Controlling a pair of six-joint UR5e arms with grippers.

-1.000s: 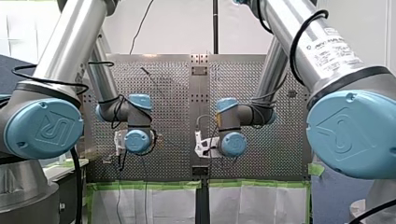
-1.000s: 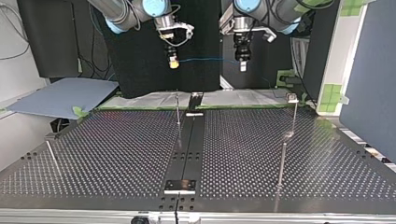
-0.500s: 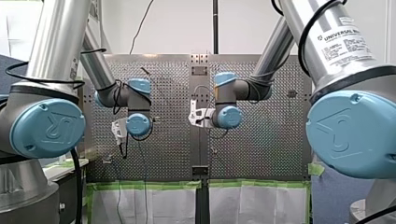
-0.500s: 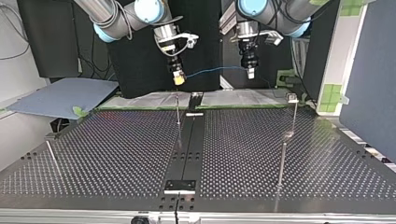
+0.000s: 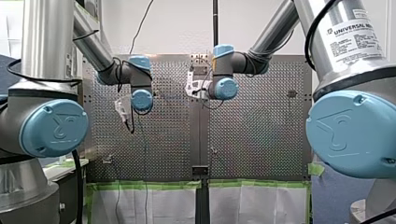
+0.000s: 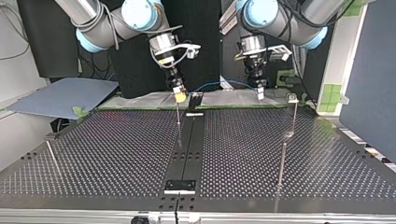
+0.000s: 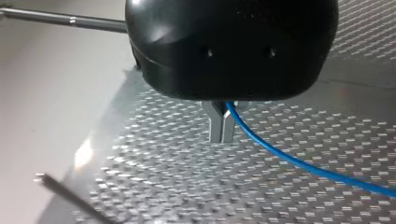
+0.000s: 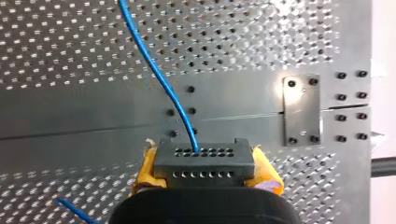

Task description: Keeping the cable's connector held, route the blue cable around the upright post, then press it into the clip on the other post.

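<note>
Top view: counter (image 6: 107, 154) nearest; upright post (image 6: 178, 109), clip post (image 6: 295, 116) at its 3 o'clock. Beyond, at 12 o'clock, blue cable (image 6: 219, 83) bowed between right gripper (image 6: 179, 94) and left gripper (image 6: 259, 94), judged held so for looping post. Grips shown only in wrist views: connector (image 8: 204, 157) clamped between yellow pads (image 8: 145, 169); cable pinched by left metal fingers (image 7: 215, 123).

White wall (image 5: 173, 28) at the far left (grey-blue board (image 6: 60, 95) lying alongside).

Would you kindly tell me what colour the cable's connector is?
The connector is grey, clearest in the right wrist view.
</note>
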